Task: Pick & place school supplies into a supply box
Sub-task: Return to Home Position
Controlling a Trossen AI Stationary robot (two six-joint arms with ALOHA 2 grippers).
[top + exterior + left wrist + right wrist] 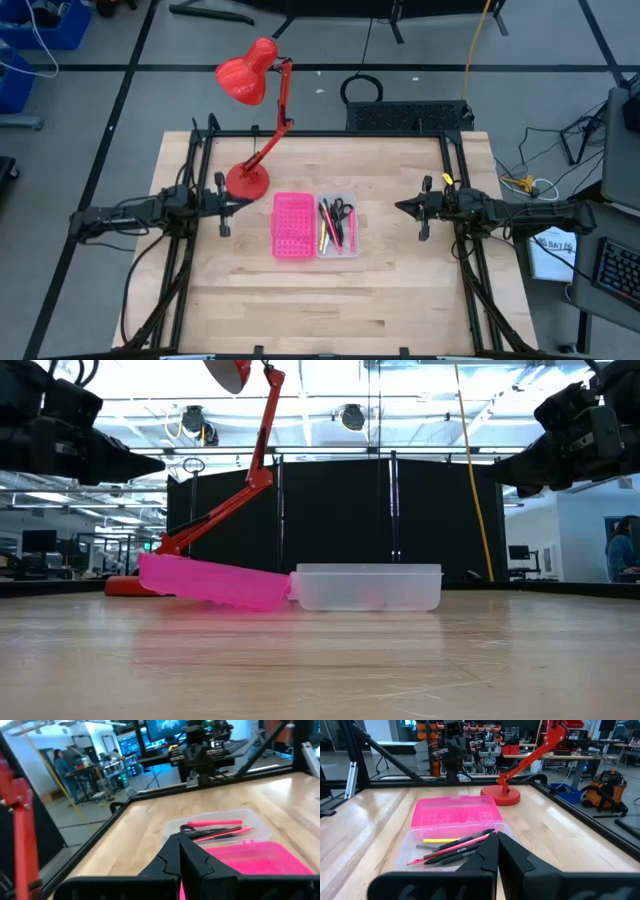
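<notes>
Bare wooden table (320, 660) spreads out nearest you. Midway across it sits the clear supply box (370, 588). The pink perforated tray (210, 582) touches its side toward the left arm, and that tray looks tilted from table height. Inside the box lie pink, yellow and dark pens (326, 226) and black-handled scissors (342, 210). Your left gripper (236, 206) hovers off the tray's outer side, fingers pressed together on nothing. Your right gripper (400, 207) hangs off the box's other side, fingers likewise together and empty. Farther back, behind the tray, stands the red desk lamp (247, 180). Beyond the table, a person (61, 765) stands at a bench.
</notes>
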